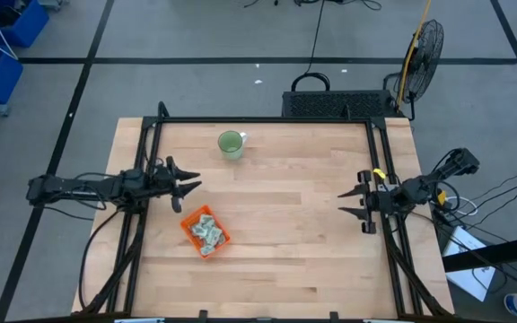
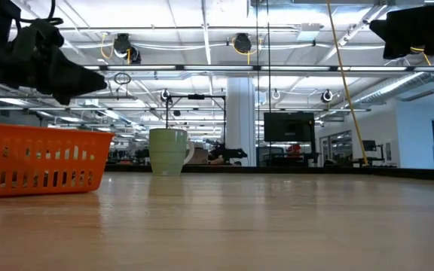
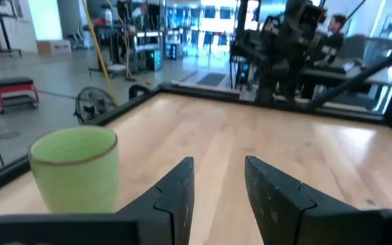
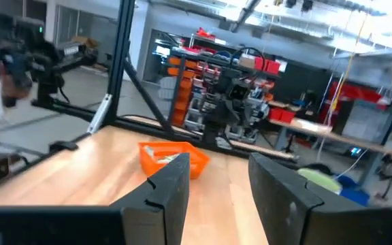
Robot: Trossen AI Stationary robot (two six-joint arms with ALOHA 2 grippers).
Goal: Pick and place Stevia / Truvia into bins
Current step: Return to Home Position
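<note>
Plainly, the Stevia / Truvia sachets [image 1: 207, 233] lie in a loose pale heap inside the orange tray [image 1: 188, 224]. The tray sits skewed on the table [image 1: 294, 256], in the left half of the board as the high view shows it.

The left gripper [image 1: 196, 182] hangs over the left part of the table with its two fingers parted and nothing between them; its wrist view shows bare wood through the gap. From that gripper the tray lies at about 6 o'clock in the high view, a shade toward 5, near but apart. The low view has the dark gripper [image 2: 74, 79] raised above the tray [image 2: 40, 162], clear of its rim. The light-green cup [image 1: 231, 144] stands upright between 1 and 2 o'clock from the left gripper, and it shows in the left wrist view to the left of that gripper's fingers [image 3: 175, 201].

The right gripper [image 1: 344, 203] waits by the table's right edge, fingers likewise spread and empty. The tray lies well apart from it, at roughly 9 o'clock in the high view, a touch toward 8. Past its fingers [image 4: 169, 190] the right wrist view shows the tray [image 4: 186, 163] far across the board, with the sachets' pale edges [image 4: 162, 156] showing above the wall.
</note>
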